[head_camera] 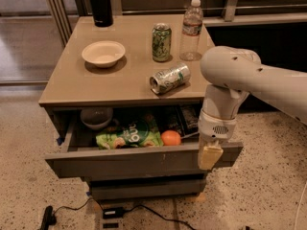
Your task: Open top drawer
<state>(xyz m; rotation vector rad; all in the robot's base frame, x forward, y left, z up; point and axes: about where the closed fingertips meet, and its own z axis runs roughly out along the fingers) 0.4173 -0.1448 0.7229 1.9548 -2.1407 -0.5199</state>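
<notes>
Below the top drawer (134, 163), a black cable (72, 208) lies on the speckled floor, and a narrower grey drawer front (144, 188) sits just under it. The top drawer itself is pulled out from under the table top (72, 85). The gripper (209, 156) is at the right end of the drawer's front panel, in front of its upper edge; whether it is released or clenched I cannot tell. Inside the drawer lie an orange (171, 138), a green snack bag (127, 137) and a grey bowl (96, 117). Above the drawer, on the table, are a lying can (170, 78), a pale bowl (103, 54), an upright can (161, 42), a water bottle (192, 30) and a black flask (100, 5).
</notes>
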